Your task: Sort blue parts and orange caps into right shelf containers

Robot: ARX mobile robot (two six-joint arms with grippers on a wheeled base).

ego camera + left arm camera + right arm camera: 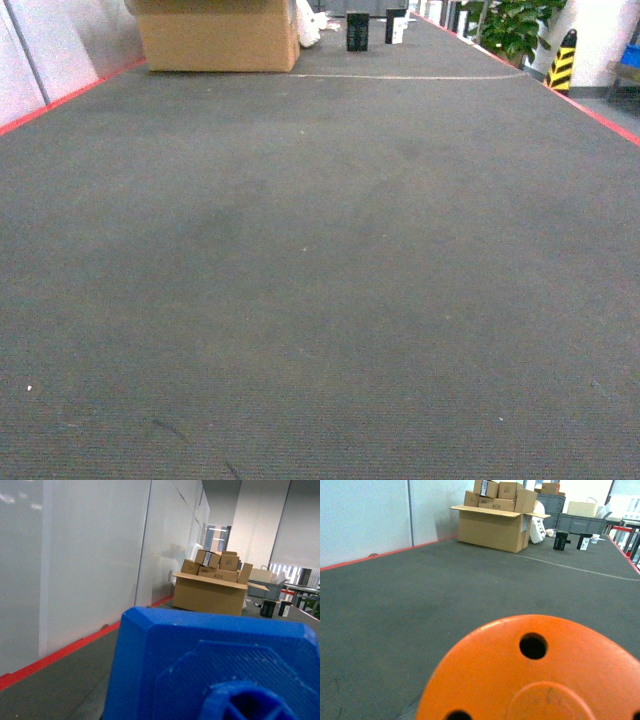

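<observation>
A blue part (210, 665), with a flat ribbed face and a round hub, fills the bottom of the left wrist view right where my left gripper's jaws are. It hides the fingers. An orange cap (530, 675), a round disc face with small holes, fills the bottom of the right wrist view just above the table and hides the right fingers too. Each piece appears held by its gripper. Neither arm shows in the head view. The shelf and the right shelf containers are out of view.
A long grey table (320, 280) with red edges (70, 95) stretches ahead. An open cardboard box (218, 35) and two small black items (357, 30) stand at its far end. White wall panels (75, 555) run along the left, and a striped post (562, 60) stands far right.
</observation>
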